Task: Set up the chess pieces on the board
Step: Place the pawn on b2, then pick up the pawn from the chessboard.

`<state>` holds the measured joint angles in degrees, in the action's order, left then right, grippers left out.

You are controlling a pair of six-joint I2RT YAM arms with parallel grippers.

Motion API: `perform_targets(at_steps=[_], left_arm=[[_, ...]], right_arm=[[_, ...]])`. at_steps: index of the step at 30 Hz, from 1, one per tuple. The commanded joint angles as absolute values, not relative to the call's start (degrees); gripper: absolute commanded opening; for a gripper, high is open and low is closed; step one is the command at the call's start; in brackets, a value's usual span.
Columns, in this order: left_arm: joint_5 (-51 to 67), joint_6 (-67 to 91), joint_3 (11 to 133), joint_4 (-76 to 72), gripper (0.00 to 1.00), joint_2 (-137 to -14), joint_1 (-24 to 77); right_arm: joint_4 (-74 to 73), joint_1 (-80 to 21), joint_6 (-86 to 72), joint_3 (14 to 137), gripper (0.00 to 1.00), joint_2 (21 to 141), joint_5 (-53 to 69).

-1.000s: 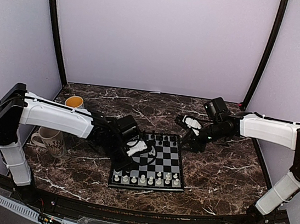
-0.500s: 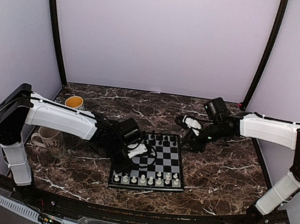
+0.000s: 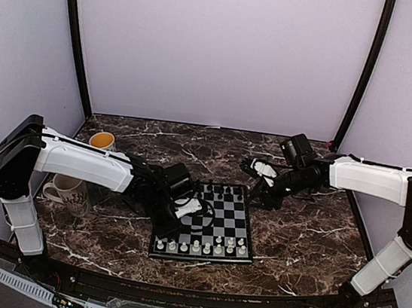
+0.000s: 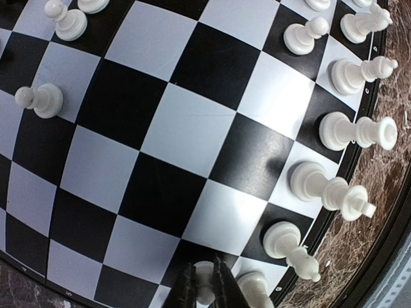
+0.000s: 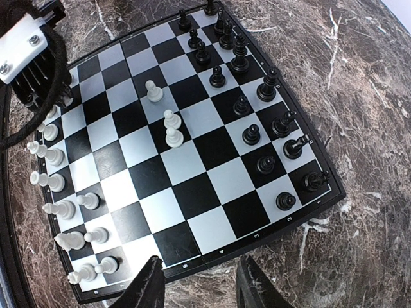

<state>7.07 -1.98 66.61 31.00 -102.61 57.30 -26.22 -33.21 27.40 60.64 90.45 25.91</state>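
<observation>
The board [image 3: 200,258] lies between the arms, with black chess pieces [image 5: 251,135] along its far side and white chess pieces [image 5: 54,183] along its near side. My left gripper [image 3: 183,212] is low over the board's left part. In the left wrist view it [image 4: 205,290] is shut on a small white piece [image 4: 205,282] over a black square beside the white back row [image 4: 356,131]. My right gripper [image 5: 200,282] hangs open and holds nothing, above the board's right edge [image 5: 257,247]. In the top view it [image 3: 259,197] is just past the board's far right corner.
A mug with an orange inside [image 3: 102,140] stands at the far left. A white printed mug [image 3: 68,190] is under the left arm. Three white pawns [image 5: 171,119] stand out in the board's middle. Dark marble table [image 3: 302,235] surrounds the board.
My left gripper has shifted slightly over the board's left side with the white piece still in it. The right arm has not moved.
</observation>
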Motion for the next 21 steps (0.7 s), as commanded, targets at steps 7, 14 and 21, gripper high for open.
perform_targets(at_steps=[7,14,21], left_arm=[[6.0,-2.5,69.8,34.8,0.23,-100.4,57.6],[5.5,-2.8,73.8,34.6,0.29,-100.0,57.3],[-3.4,3.6,79.4,31.0,0.30,-105.3,54.2]], right_arm=[[-26.3,-33.4,27.8,62.2,0.39,91.0,26.6],[-26.3,-33.5,27.8,62.2,0.39,91.0,26.7],[-26.3,-33.4,27.9,62.1,0.39,91.0,26.6]])
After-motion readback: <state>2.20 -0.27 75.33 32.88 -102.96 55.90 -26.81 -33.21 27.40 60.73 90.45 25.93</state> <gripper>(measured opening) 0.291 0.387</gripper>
